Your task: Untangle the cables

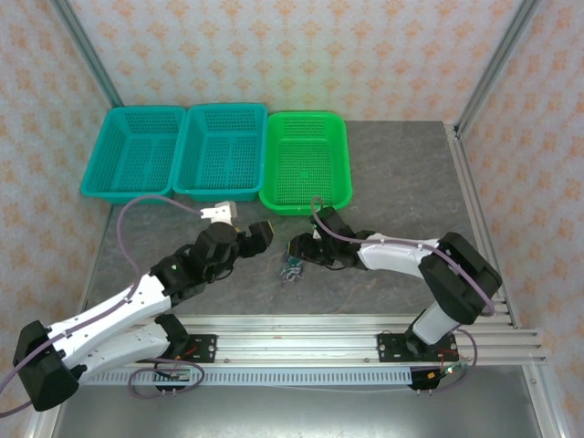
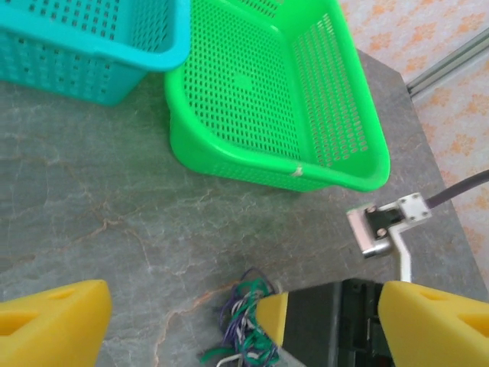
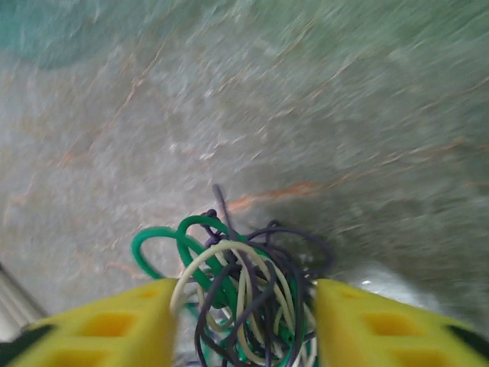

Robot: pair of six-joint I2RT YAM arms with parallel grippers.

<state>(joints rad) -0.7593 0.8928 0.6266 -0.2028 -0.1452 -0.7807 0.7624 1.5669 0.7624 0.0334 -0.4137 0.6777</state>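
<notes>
The cables [image 1: 292,267] are a small tangled clump of green, cream and dark wires lying on the grey table, in front of the green basket. In the right wrist view the cables [image 3: 248,294] sit between my right gripper's [image 3: 243,332] yellow fingers [image 3: 99,329], which stand apart on either side; the jaws are open around the clump. From above, my right gripper [image 1: 297,248] points left and down at the clump. My left gripper [image 1: 263,235] is open just left of the clump, nothing between its fingers [image 2: 50,325]. The cables [image 2: 243,321] lie low in the left wrist view.
Two teal baskets [image 1: 128,194] [image 1: 219,193] and a green basket [image 1: 306,206] line the back of the table. The green basket [image 2: 267,164] is close ahead of the left gripper. An aluminium rail [image 1: 301,333] runs along the near edge. Bare table lies right of the green basket.
</notes>
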